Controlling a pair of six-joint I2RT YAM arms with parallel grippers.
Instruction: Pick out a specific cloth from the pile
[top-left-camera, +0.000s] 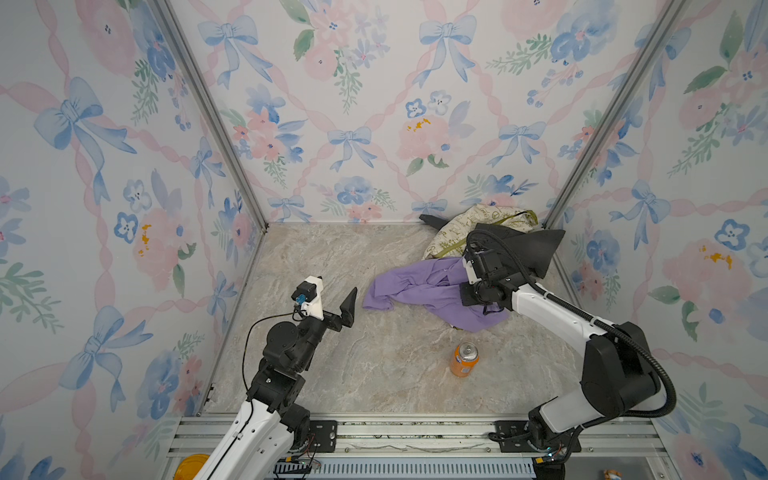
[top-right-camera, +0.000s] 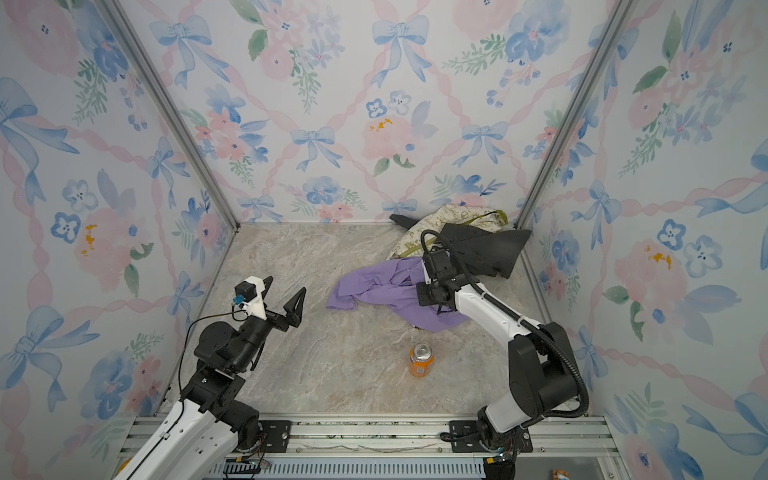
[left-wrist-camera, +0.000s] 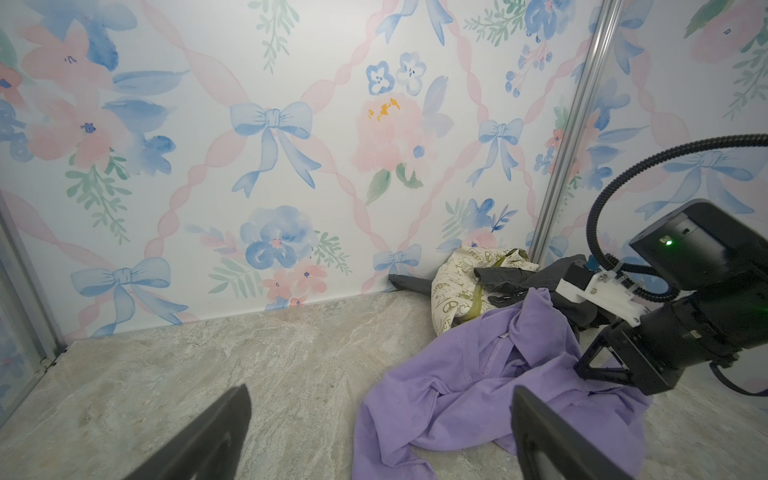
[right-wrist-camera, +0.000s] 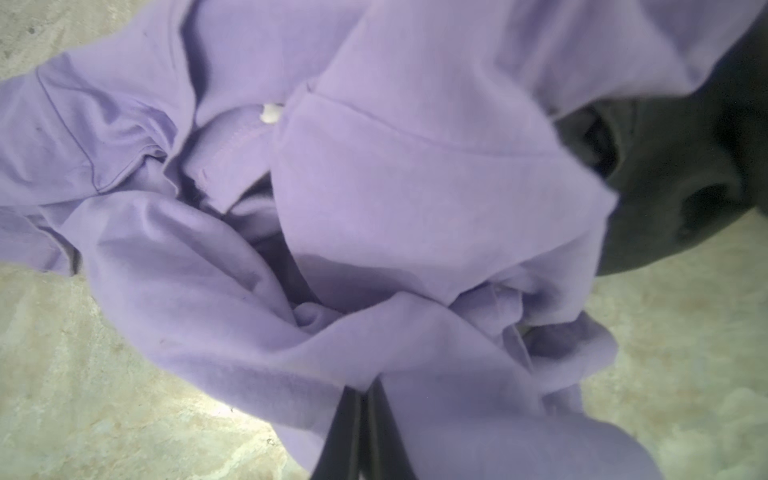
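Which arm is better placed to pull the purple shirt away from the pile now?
Right. The right end effector is shut on a fold of the purple shirt at the edge of the pile. The left end effector hangs open above the table, apart from the shirt.

Both top views look down over my whole tabletop, left wrist looks low across it, right wrist close above the cloth.
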